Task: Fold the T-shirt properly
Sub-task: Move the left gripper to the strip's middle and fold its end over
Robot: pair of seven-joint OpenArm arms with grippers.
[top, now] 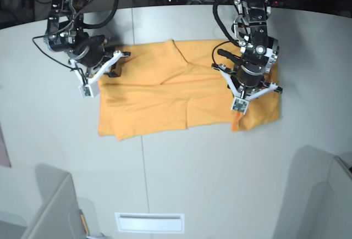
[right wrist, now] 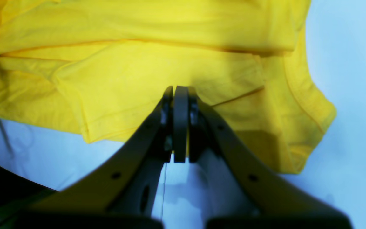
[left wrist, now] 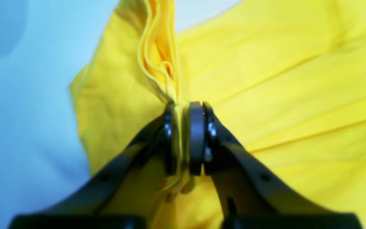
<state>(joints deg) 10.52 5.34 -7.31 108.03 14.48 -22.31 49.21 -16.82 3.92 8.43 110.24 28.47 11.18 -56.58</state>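
Bunching between left gripper [left wrist: 183,140] jaws, seemingly: T-shirt [left wrist: 265,95].

Both wrist views are soft, and each cuts the T-shirt [left wrist: 265,79] off at its edges. In the base view we cannot see the left gripper [top: 248,83] fingertips; its body hides them. The print cannot be made out anywhere.

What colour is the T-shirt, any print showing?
Plain light orange T-shirt, no print visible; base view shows it best.
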